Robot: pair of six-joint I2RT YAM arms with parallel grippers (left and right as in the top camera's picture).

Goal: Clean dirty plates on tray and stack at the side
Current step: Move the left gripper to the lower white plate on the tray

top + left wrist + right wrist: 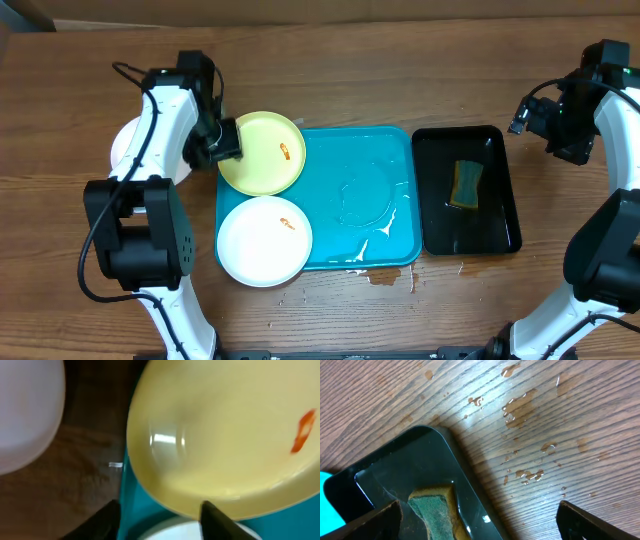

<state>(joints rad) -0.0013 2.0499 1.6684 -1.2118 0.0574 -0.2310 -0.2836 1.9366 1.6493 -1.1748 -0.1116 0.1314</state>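
I count three plates: one yellow-green plate (255,165), one white plate (260,245) on the tray, and a second white plate (120,150) off to its left. I count two trays: one turquoise tray (400,150) and one black tray (495,215). There is one sponge (466,183). I count two marks: one orange smear (285,151) and another orange smear (287,224).

Left arm (158,125) and right arm (620,125) show white shells, black joints, looping cables.

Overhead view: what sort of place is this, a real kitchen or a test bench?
Probably a lab bench staged for dishwashing: a wooden table, smeared plates on a turquoise tray, and a sponge in a black tray. No sink shows.
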